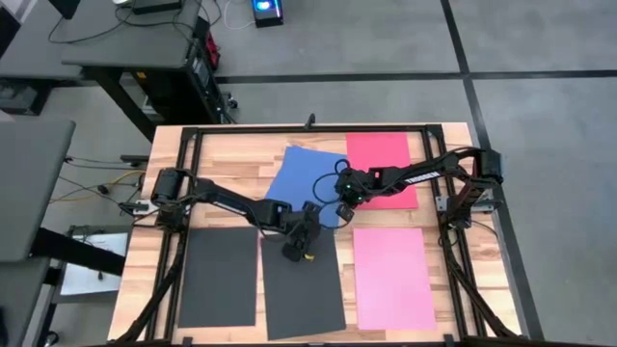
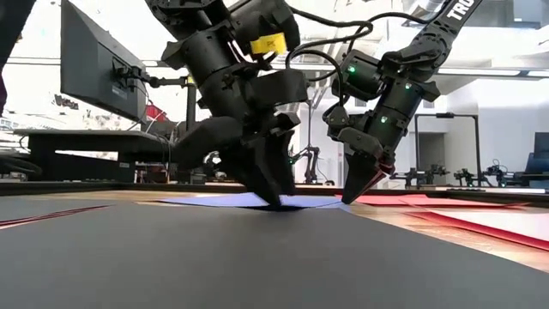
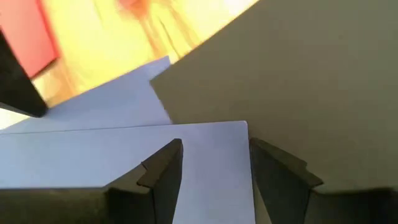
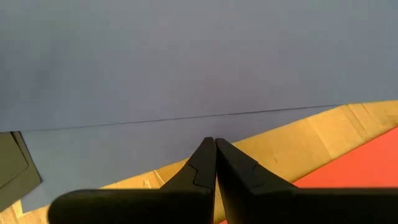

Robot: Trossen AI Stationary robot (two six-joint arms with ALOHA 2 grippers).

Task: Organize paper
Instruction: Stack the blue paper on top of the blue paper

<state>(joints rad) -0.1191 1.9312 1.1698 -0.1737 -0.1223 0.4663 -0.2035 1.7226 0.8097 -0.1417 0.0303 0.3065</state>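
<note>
Spanning the high view, a light wooden table (image 1: 164,164) edged by a black metal frame, on a grey floor crossed by dark lines. Grey desks and cables at far left; a small blue-lit device (image 1: 267,9) at the top edge.

Going left to right on the wood:
- Lying flat at the near left, a dark grey rectangular paper sheet (image 1: 219,277).
- Beside it, slightly skewed, a second dark grey sheet (image 1: 301,294), its far edge overlapping the blue paper.
- Reaching in from the left, the left gripper (image 1: 294,251), tipped down at that overlap, fingers apart and clamping nothing.
- Behind it, turned at an angle, blue rectangular paper (image 1: 304,173).
- Pointing down at the blue paper's right edge, the right gripper (image 1: 339,189), fingers pressed together with nothing between; contact with the sheet not clear.
- At the far right of centre, a red sheet (image 1: 381,152), partly under the right arm.
- Nearest on the right, lying square, a pink sheet (image 1: 392,280).

Seen only from table height: a dark monitor (image 2: 94,60) on a stand and bright room behind both grippers.

Seen only from the wrists: a blue corner lying between the left gripper's spread fingers (image 3: 163,165), and a second blue edge layered under the first, so seemingly two blue sheets; past the right gripper's closed tips (image 4: 215,142), bare wood between blue and red.
</note>
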